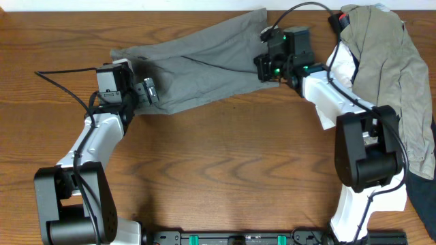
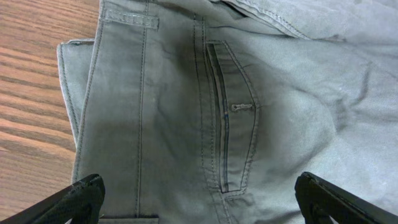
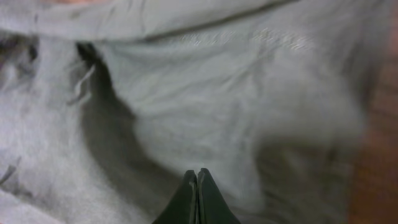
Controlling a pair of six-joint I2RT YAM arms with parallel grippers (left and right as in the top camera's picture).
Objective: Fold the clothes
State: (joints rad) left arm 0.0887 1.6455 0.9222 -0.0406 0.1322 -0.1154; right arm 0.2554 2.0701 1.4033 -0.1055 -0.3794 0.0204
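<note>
- Lying slantwise across the far middle of the bench (image 1: 225, 156), the grey shorts (image 1: 197, 64) were seen with one end under each arm.
- The left claw (image 1: 147, 90) was held with its fingers wide apart above the waistband end, near the stitched pocket (image 2: 230, 124), and nothing was gripped by it.
- The right claw (image 1: 271, 67) was shown with its fingertips pressed together against blurred grey cloth. Whether a fold was pinched between them could not be told.
- A lopsided fold was judged the main risk, since only one end might be lifted while the other was left free, so that the cloth would be dragged rather than turned over.
- A single layer might be caught at the waistband, where several layers were stacked, and the shorts could be pulled open instead of folded.
- The creases seen in the right wrist view might be pressed into the fold if the cloth was not flattened first.
- The pile just beside the right arm, a khaki-tan garment (image 1: 388, 54) over a white garment (image 1: 343, 64) and a navy garment (image 1: 428, 170), might be brushed or pulled along by a wide swing.
- No container was seen: the pile lay bare on the bench, and the pocket appeared flat and shut, its inside hidden.
</note>
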